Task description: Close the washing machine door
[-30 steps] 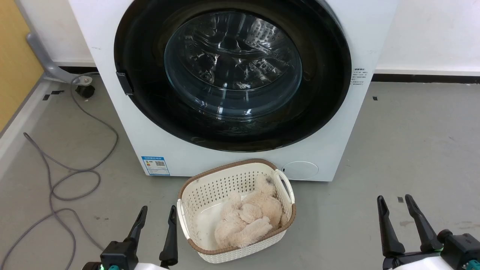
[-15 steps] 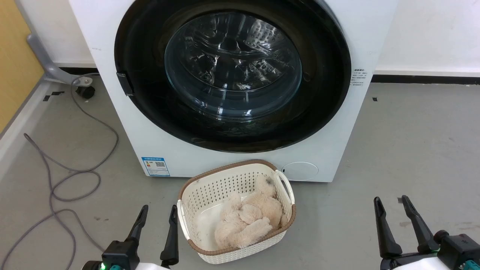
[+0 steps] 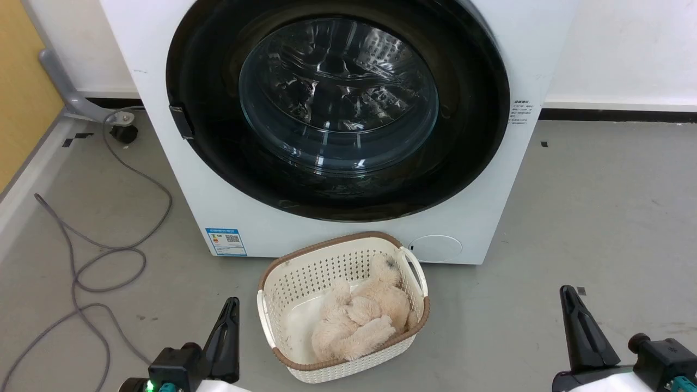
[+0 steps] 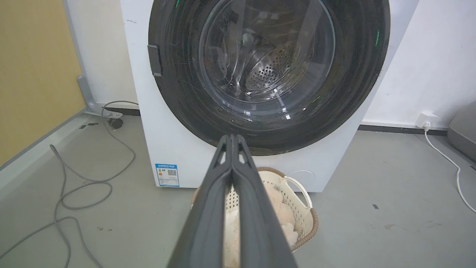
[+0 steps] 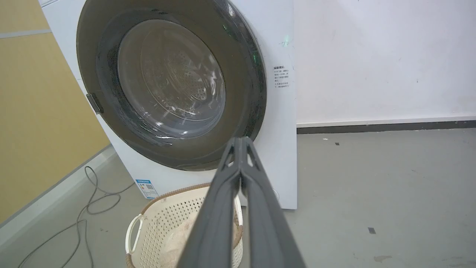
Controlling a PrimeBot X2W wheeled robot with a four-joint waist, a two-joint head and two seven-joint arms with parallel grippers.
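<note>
The white washing machine (image 3: 348, 239) stands straight ahead. Its round black-rimmed door (image 3: 337, 106) with the bulging glass window lies flat against the front, and the steel drum shows through the glass (image 4: 266, 56). In the right wrist view the door (image 5: 171, 85) also sits flush with the cabinet. My left gripper (image 3: 233, 304) is low at the left, shut with nothing in it, fingers pressed together (image 4: 232, 138). At the lower right my right gripper (image 3: 568, 291) is likewise shut and empty (image 5: 241, 140). Both are well back from the machine.
A cream plastic basket (image 3: 283, 272) with a fluffy beige toy (image 3: 359, 321) sits on the floor right before the machine, between my grippers. A grey cable (image 3: 103, 256) loops over the floor at left. A white cord (image 4: 446, 160) and socket lie at right.
Both grippers have gone from open to shut; each pair of fingers has come together. The door and basket have not moved.
</note>
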